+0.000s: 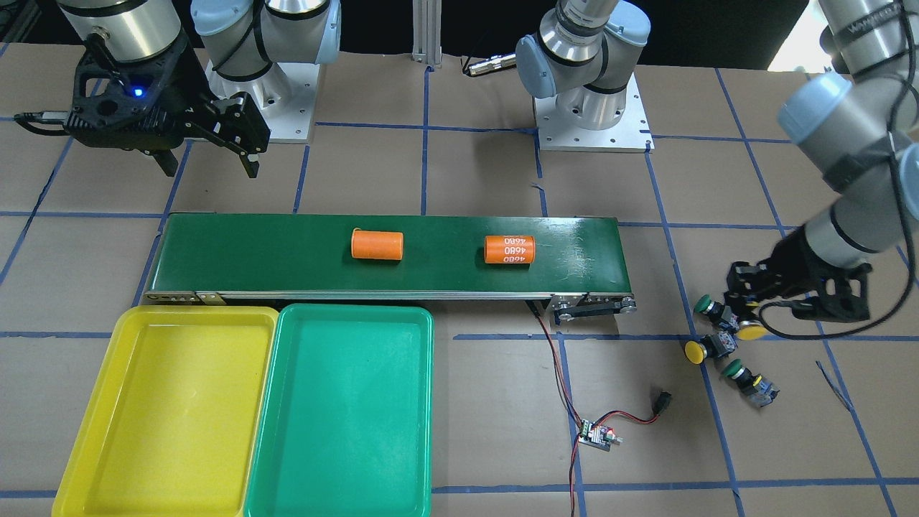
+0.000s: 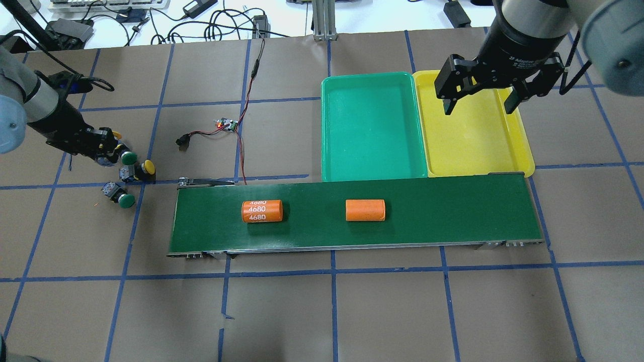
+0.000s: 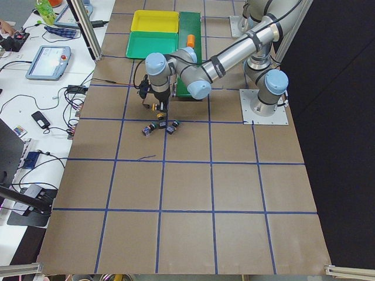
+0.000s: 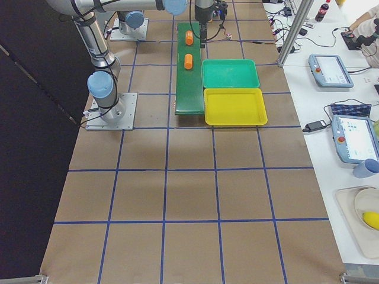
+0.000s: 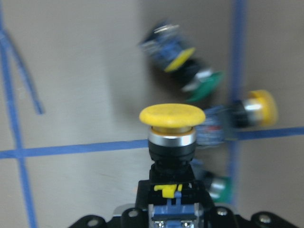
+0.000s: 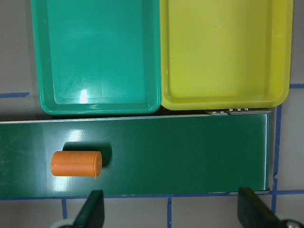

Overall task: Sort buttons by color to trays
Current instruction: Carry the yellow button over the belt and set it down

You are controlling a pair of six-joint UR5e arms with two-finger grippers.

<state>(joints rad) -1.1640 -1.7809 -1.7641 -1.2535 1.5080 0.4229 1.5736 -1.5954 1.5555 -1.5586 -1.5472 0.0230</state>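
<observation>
Gripping one yellow button (image 5: 172, 116) by its body, left gripper (image 1: 741, 314) hangs just beside the three loose buttons (image 1: 732, 370). Best to lift straight up clear of them, then head for the yellow tray (image 1: 172, 402), well apart. Right gripper (image 2: 478, 107) spread wide, empty, over that tray.

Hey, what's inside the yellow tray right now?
Nothing: the shallow bright yellow plastic tray shows only bare floor. In the overhead view the open right gripper covers part of it, but the right-side view shows it whole.
</observation>
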